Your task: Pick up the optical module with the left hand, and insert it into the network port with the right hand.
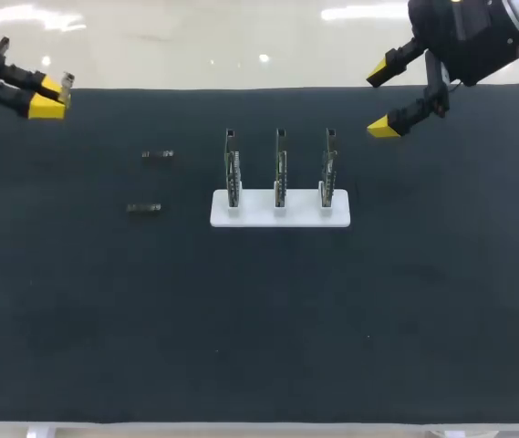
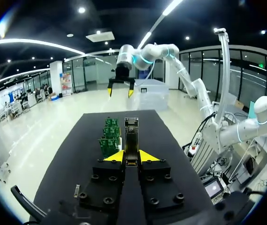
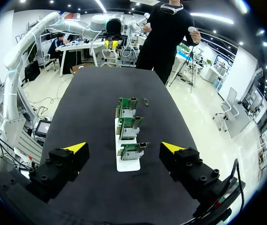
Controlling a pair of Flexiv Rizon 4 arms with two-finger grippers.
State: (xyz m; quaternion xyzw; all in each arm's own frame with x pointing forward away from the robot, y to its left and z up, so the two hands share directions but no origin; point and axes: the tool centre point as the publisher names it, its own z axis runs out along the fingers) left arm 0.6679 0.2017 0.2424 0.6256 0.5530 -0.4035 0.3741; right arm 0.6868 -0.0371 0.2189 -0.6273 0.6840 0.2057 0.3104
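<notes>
My left gripper (image 1: 49,96) hangs over the mat's far left corner, shut on a small metal optical module (image 2: 131,138) that stands out ahead between its yellow tips (image 2: 131,156). Three green circuit boards with network ports (image 1: 280,169) stand upright in a white base (image 1: 280,212) at mid-table; in the left wrist view the boards (image 2: 109,136) lie ahead of the fingers. My right gripper (image 1: 387,96) is open above the far right of the mat, beyond the rightmost board. From its wrist view (image 3: 124,147) the boards (image 3: 131,133) line up ahead, nothing between its fingers.
Two more optical modules lie flat on the black mat (image 1: 259,319) left of the base, one farther back (image 1: 157,154) and one nearer (image 1: 143,209). One of them (image 3: 146,101) shows past the boards in the right wrist view.
</notes>
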